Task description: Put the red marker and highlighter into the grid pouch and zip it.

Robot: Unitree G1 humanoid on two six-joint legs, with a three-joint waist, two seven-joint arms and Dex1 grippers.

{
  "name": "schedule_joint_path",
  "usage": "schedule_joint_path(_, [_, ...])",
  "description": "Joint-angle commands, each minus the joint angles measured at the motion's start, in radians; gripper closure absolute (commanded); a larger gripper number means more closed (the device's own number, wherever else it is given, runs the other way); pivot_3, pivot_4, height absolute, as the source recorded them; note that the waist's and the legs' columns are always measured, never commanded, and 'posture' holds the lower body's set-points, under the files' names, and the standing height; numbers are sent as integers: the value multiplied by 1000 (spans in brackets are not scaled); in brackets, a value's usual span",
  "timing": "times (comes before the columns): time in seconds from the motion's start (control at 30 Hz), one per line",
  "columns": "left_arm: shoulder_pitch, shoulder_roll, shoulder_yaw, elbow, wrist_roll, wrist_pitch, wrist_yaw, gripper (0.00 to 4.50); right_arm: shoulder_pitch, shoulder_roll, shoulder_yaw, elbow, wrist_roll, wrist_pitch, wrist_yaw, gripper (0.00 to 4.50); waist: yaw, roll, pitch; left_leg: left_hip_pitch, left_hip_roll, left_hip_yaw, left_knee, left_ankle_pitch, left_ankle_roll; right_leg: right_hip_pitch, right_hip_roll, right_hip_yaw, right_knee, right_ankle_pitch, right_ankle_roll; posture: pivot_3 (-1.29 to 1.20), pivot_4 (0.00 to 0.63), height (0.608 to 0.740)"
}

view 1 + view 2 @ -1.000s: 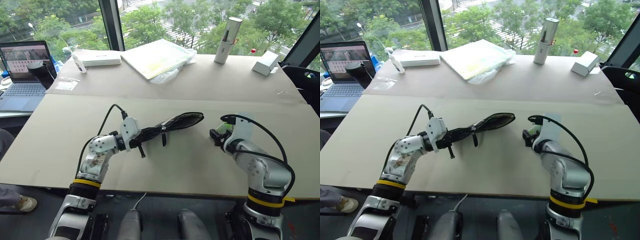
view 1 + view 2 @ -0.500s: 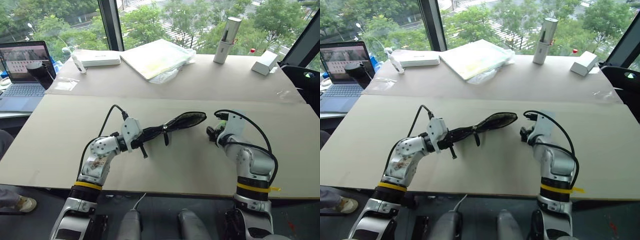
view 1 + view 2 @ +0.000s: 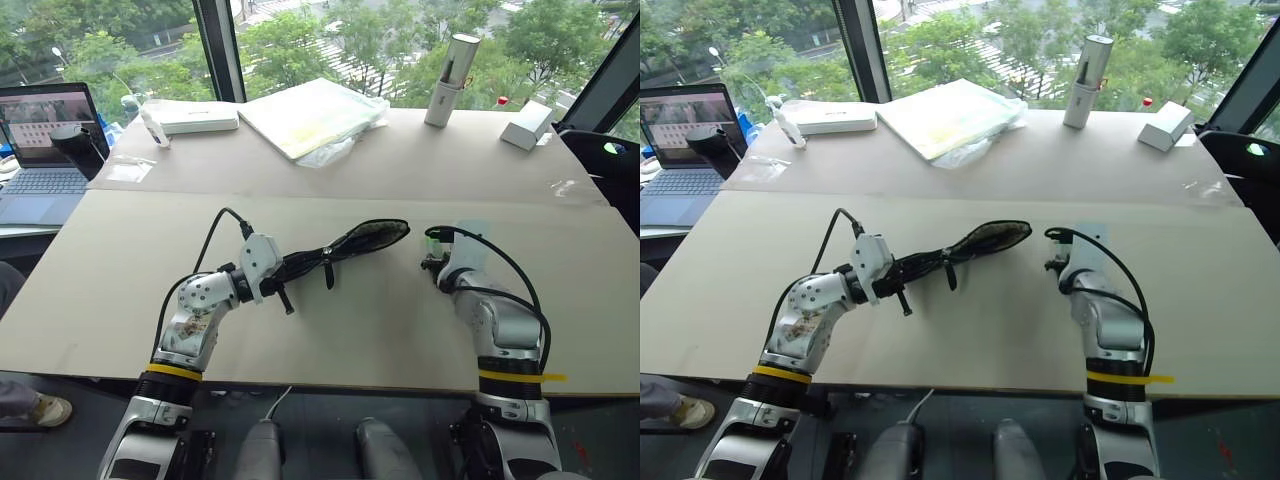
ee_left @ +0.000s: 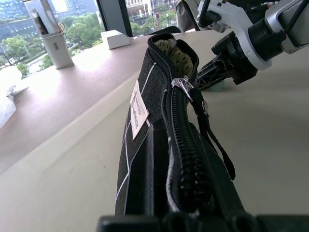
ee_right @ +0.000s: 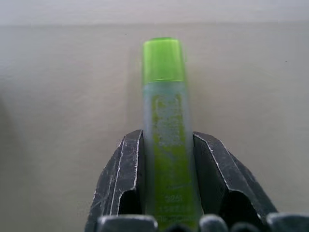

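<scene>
R gripper [image 5: 164, 186] low, pinching highlighter [image 5: 164, 121]

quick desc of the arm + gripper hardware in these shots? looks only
Both arms are silver-grey metal with worn, scuffed shells, a yellow band and black collar at each elbow, and white wrist housings. A black cable loops over each wrist. The left gripper and right gripper have black jaws; the right fingers are matte and angular.
</scene>
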Motion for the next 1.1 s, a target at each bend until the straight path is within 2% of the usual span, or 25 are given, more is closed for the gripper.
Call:
schedule_joint_path(0.03, [-9,7,19,-3,-8,-20,-1,4500,21,-29,37,-7,-28,-39,28,3449,0,0,0,0,0,0,0,0,0,0,0,0,0,0,0,0,150,740])
schedule_joint_path(0.13, [-9,6,18,7,-6,-29,-4,4500,24,-70,57,-18,-22,-83,91,3449,1,0,0,0,0,0,0,0,0,0,0,0,0,0,0,0,150,740])
schedule_joint_path(0.23, [-6,7,17,17,-7,-38,-15,4500,-6,-132,37,-36,39,-213,245,3449,0,0,0,0,0,0,0,0,0,0,0,0,0,0,0,0,150,740])
schedule_joint_path(0.37, [-7,9,14,30,-9,-44,-31,4500,-36,-316,52,-6,7,-519,456,3449,3,0,1,-1,0,1,0,0,0,0,0,0,-1,0,1,0,150,740])
schedule_joint_path(0.5, [-14,11,15,20,-12,-30,-37,4500,2,-520,113,15,-39,-834,708,3449,3,0,1,0,0,0,-1,0,0,0,0,0,-2,-1,2,0,150,740])
schedule_joint_path(0.63, [-23,14,16,10,-16,-17,-40,4500,30,-629,143,29,-71,-1021,842,3449,3,0,1,0,0,1,-1,0,0,0,0,0,-3,-1,1,0,150,740])
schedule_joint_path(0.77, [-28,13,14,9,-17,-13,-43,4500,20,-656,185,45,-122,-1144,886,3449,2,0,1,0,0,1,-1,0,0,0,0,1,-2,-1,1,0,150,740])
schedule_joint_path(1.1, [-30,11,13,5,-18,-6,-45,4500,-24,-634,271,107,-238,-1325,885,3449,7,0,1,0,0,1,-1,0,0,1,0,0,-2,-1,1,0,150,740])
